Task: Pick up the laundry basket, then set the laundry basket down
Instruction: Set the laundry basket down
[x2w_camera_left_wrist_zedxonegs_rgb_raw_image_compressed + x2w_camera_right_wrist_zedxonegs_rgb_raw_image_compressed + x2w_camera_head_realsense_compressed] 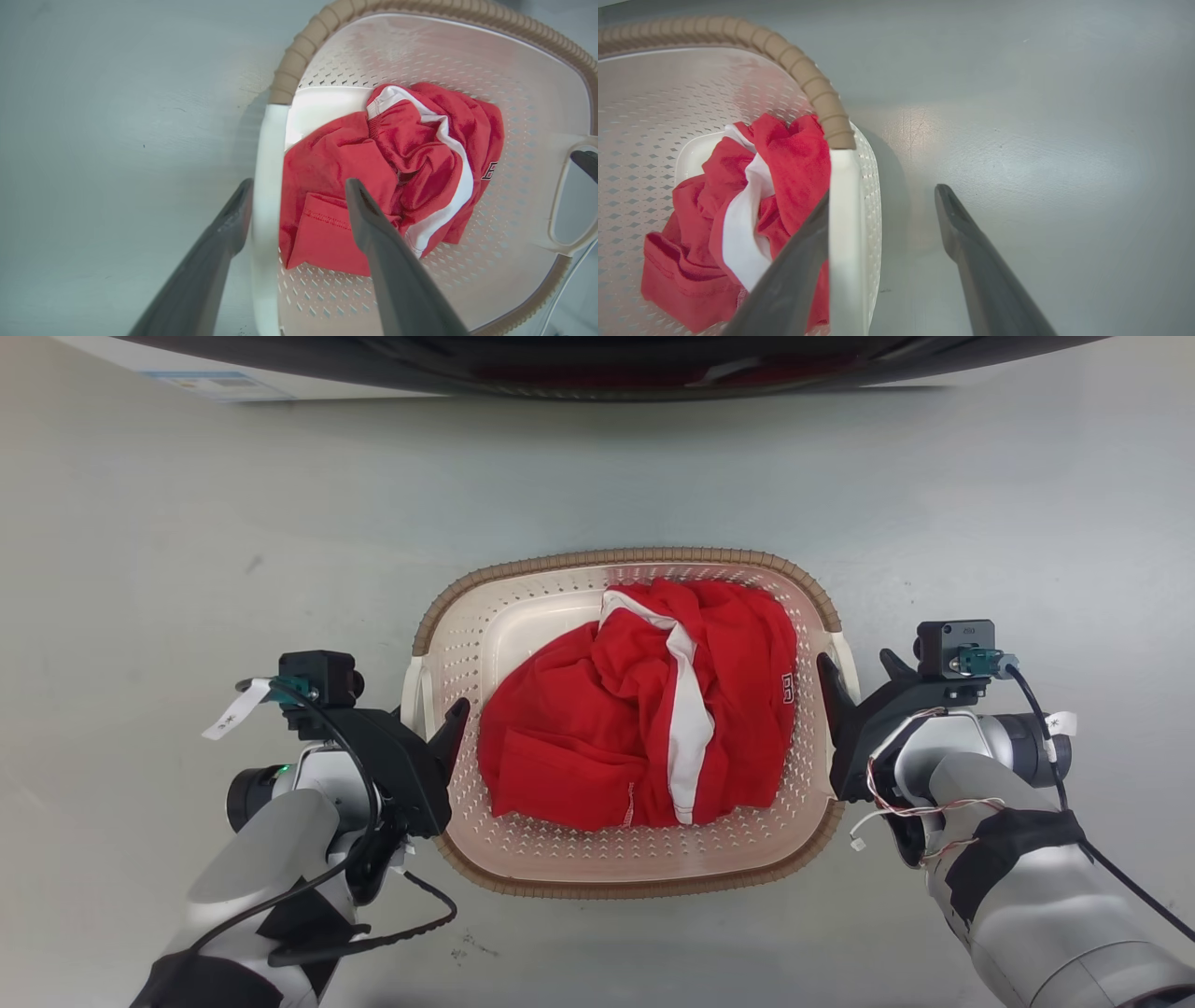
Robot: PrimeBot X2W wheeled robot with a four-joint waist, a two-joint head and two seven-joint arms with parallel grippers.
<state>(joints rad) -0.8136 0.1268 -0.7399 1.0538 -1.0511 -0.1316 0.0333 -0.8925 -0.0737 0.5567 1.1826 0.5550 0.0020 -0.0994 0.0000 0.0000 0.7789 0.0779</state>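
Head view puts the laundry basket point(644, 556) at the centre of the frame, resting on the grey floor point(187, 523), with a crumpled red garment point(597, 728) with a white stripe lying inside it. A dark curved shape point(597, 364) crosses the top edge, well apart from the basket. The left gripper point(437, 723) sits at the basket's left side, centre left of the frame, and the right gripper point(854, 663) at its right side, centre right. Left wrist view shows the left jaws spread: 1 finger is outside, just beside the white left handle point(266, 186), and the other is inside above the garment, so the handle stands between the 2 unpinched. Right wrist view shows the right jaws spread too: 1 finger lies inside against the white right handle point(843, 233), and the other hangs over bare floor, apart from the basket wall.
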